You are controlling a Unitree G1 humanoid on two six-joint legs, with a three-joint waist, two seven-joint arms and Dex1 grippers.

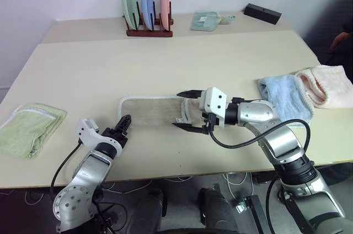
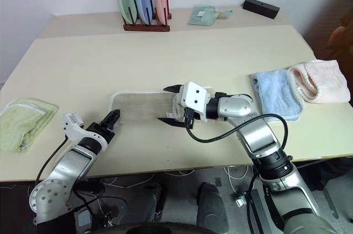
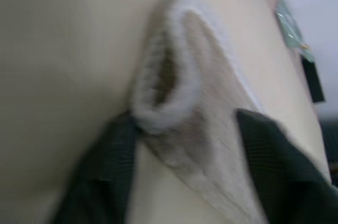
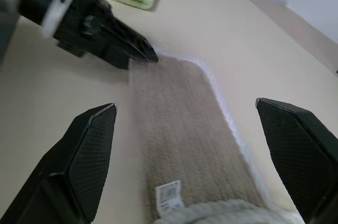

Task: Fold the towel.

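Observation:
The beige towel (image 1: 151,110) lies flat along the table's near half, white edging around it. Its right end is doubled up under my right gripper (image 1: 185,110). That gripper hovers just above the towel, pointing left, jaws wide open with nothing between them (image 4: 186,106). A small white label (image 4: 169,195) shows on the cloth below it. My left gripper (image 1: 124,125) is at the towel's near left corner. In the left wrist view that corner (image 3: 174,76) is bunched up between the two black fingers (image 3: 105,166), which are still closing on it.
A folded pale green towel (image 1: 30,126) lies at the table's left edge. Light blue (image 1: 284,96) and pink (image 1: 325,85) towels lie at the right. A rack of three plates (image 1: 148,8), a small green dustpan (image 1: 205,20) and a black box (image 1: 262,13) stand at the back.

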